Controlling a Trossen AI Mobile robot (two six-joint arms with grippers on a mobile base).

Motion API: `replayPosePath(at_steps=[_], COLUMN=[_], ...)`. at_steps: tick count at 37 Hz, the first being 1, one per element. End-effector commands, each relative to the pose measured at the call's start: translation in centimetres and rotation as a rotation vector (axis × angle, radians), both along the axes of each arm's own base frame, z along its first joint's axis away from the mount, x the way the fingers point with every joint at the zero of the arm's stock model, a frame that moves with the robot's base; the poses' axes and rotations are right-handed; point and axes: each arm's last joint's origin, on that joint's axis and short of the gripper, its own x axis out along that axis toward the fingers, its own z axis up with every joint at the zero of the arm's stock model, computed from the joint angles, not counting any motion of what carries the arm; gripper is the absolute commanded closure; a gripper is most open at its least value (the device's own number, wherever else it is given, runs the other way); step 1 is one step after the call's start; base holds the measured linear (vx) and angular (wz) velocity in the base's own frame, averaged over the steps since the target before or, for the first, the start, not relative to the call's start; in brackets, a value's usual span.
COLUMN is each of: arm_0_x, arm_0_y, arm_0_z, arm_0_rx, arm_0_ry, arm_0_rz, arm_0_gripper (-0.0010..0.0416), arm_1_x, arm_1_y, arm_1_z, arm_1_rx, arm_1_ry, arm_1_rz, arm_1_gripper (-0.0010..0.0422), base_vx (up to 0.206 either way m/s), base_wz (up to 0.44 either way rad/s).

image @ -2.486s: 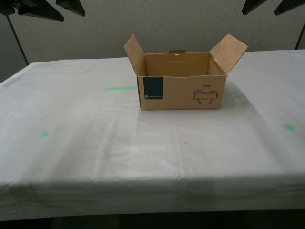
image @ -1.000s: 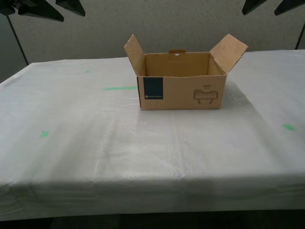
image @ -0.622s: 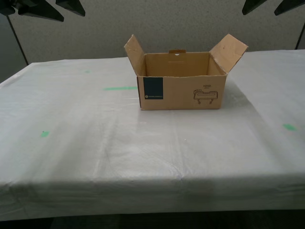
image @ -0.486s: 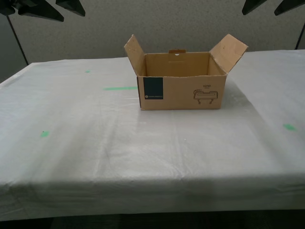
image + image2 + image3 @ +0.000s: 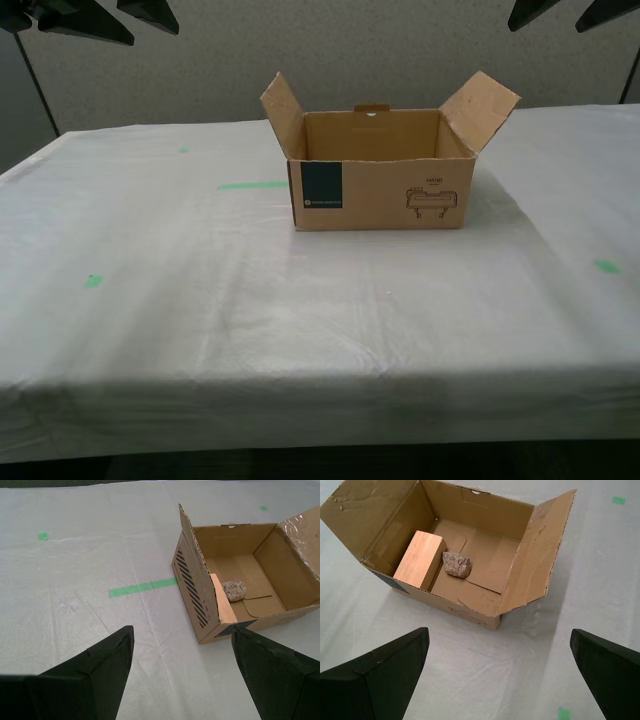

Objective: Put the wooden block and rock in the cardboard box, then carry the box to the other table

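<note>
The cardboard box sits on the white-sheeted surface with both side flaps raised and splayed outward, its dark blue label and black line drawing facing the exterior camera. Inside it, the wooden block rests against one wall, and the rock lies on the floor of the box just beside the block, apparently touching it or nearly so. Both items are loaded and the box rests on the sheet with green tape marks, so the task looks essentially complete. The main risk from here is disturbance: the splayed flaps stand well above the box walls, and an arm passing low over them could catch one and drag or tip the light box, shifting the block and rock. The wrinkled sheet could also bunch and slide if the box were nudged. The first gripper hangs above and clear of the box, its jaws spread wide and holding nothing, with the box lying ahead of the jaws and between their lines. The second gripper is likewise apart from the box, jaws wide and empty, the box ahead of them and nearer one jaw. In the exterior view only dark jaw tips show at the upper corners, well above the box.
</note>
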Motion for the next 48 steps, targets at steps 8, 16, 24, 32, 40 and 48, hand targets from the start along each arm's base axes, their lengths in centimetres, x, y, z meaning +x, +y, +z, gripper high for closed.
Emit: replayPosePath(at_steps=[8, 16, 24, 32, 40, 48], arm_0_x=[0.01, 0.01, 0.01, 0.01, 0.01, 0.01], arm_0_y=[-0.01, -0.01, -0.01, -0.01, -0.01, -0.01], arm_0_z=[0.03, 0.03, 0.03, 0.03, 0.03, 0.03], arm_0_rx=[0.0, 0.0, 0.0, 0.0, 0.0, 0.0], arm_0_ry=[-0.002, -0.002, -0.002, -0.002, -0.002, -0.002], arm_0_rz=[-0.001, -0.001, -0.001, -0.001, -0.001, -0.001], arm_0_gripper=[0.0012, 0.0012, 0.0012, 0.0012, 0.0012, 0.0012], arm_1_x=[0.0, 0.0, 0.0, 0.0, 0.0, 0.0], arm_1_y=[-0.01, -0.01, -0.01, -0.01, -0.01, -0.01], arm_1_z=[0.01, 0.01, 0.01, 0.01, 0.01, 0.01], arm_1_rx=[0.002, 0.003, 0.003, 0.003, 0.003, 0.003], arm_1_ry=[-0.004, -0.003, -0.003, -0.003, -0.003, -0.003], arm_1_rz=[-0.002, -0.002, -0.001, -0.002, -0.002, -0.002], arm_1_gripper=[0.0149, 0.0149, 0.0149, 0.0149, 0.0149, 0.0149], base_vx=[0.0, 0.0, 0.0, 0.0, 0.0, 0.0], base_wz=[0.0, 0.0, 0.0, 0.0, 0.0, 0.0])
